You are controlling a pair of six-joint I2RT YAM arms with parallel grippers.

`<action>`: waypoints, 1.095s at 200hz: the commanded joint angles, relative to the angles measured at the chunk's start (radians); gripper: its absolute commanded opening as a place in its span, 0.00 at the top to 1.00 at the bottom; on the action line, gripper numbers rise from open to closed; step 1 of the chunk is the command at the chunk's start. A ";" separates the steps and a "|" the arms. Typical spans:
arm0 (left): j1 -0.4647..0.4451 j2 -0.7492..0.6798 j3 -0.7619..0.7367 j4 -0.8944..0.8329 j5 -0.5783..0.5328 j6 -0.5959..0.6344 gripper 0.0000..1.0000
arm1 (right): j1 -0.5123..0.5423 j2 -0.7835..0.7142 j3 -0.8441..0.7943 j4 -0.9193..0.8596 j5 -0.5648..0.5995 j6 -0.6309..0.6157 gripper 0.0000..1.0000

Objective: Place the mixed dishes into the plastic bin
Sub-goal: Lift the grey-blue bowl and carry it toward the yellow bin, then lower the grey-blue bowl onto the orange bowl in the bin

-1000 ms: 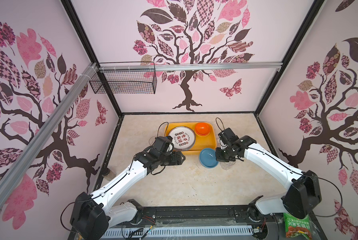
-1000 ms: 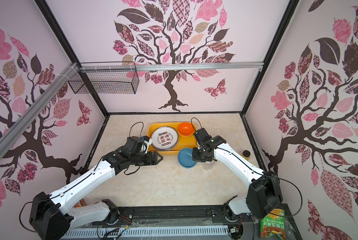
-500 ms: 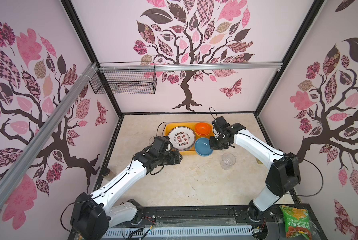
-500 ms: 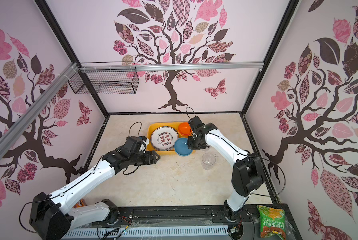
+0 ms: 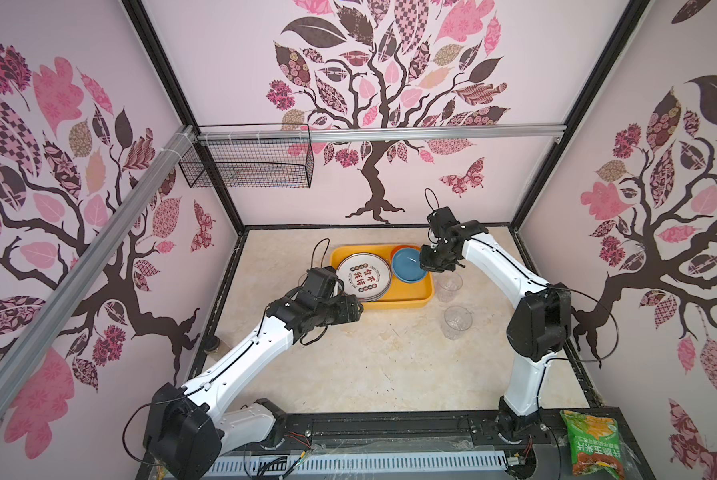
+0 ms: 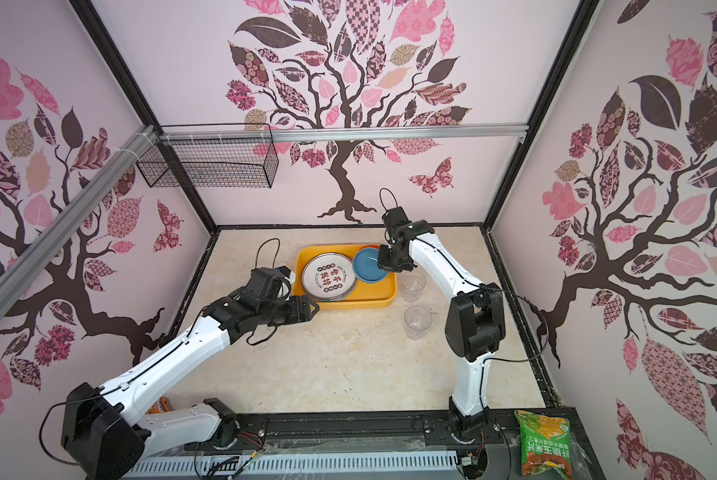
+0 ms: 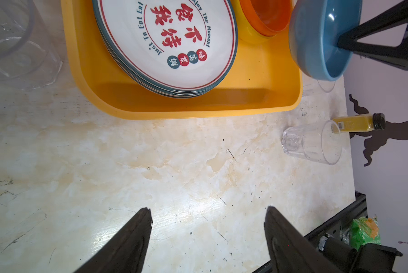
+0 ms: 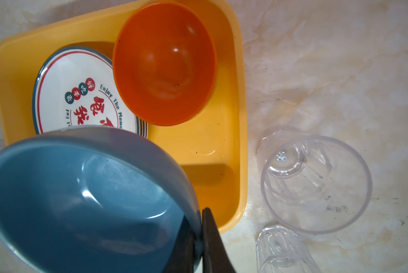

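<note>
The yellow-orange plastic bin [image 5: 384, 304] [image 6: 350, 302] stands at the table's back middle. A stack of white plates [image 5: 364, 277] [image 7: 170, 40] lies in its left half. My right gripper [image 5: 427, 259] [image 8: 199, 217] is shut on the rim of a blue bowl [image 5: 409, 262] [image 8: 80, 201], tilted above the bin's right half. An orange bowl [image 8: 165, 63] sits in the bin below it. Two clear tumblers [image 5: 449, 286] [image 5: 458, 322] stand on the table right of the bin. My left gripper [image 5: 359, 307] [image 7: 208, 210] is open over bare table by the bin's front left corner.
Another clear tumbler [image 7: 11, 47] shows near the bin's other end in the left wrist view. An amber bottle [image 7: 359, 121] stands by the right wall. A black wire basket [image 5: 248, 166] hangs on the back wall. A green snack bag [image 5: 593, 446] lies at the front right.
My right gripper has carried the blue bowl from in front of the bin's right end up and back over the bin. The left arm has hardly moved.
</note>
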 commanded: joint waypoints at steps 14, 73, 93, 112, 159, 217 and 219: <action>0.006 -0.001 0.043 -0.011 -0.014 -0.009 0.22 | -0.020 0.112 0.134 -0.058 0.011 -0.005 0.94; 0.008 -0.013 0.032 -0.016 -0.010 -0.019 0.22 | -0.041 0.273 0.339 -0.117 0.006 0.003 0.94; 0.008 -0.020 0.026 -0.016 -0.011 -0.021 0.22 | -0.044 0.316 0.390 -0.130 0.003 0.004 0.94; 0.007 -0.027 0.020 -0.019 -0.010 -0.025 0.22 | -0.048 0.353 0.427 -0.146 0.003 0.006 0.94; 0.007 -0.033 0.003 -0.017 -0.007 -0.032 0.22 | -0.051 0.387 0.451 -0.136 0.003 0.012 0.94; 0.008 -0.038 -0.017 -0.014 -0.003 -0.043 0.22 | -0.053 0.421 0.484 -0.143 0.027 0.014 0.94; 0.007 -0.039 -0.017 -0.013 -0.003 -0.044 0.22 | -0.053 0.421 0.484 -0.143 0.028 0.015 0.94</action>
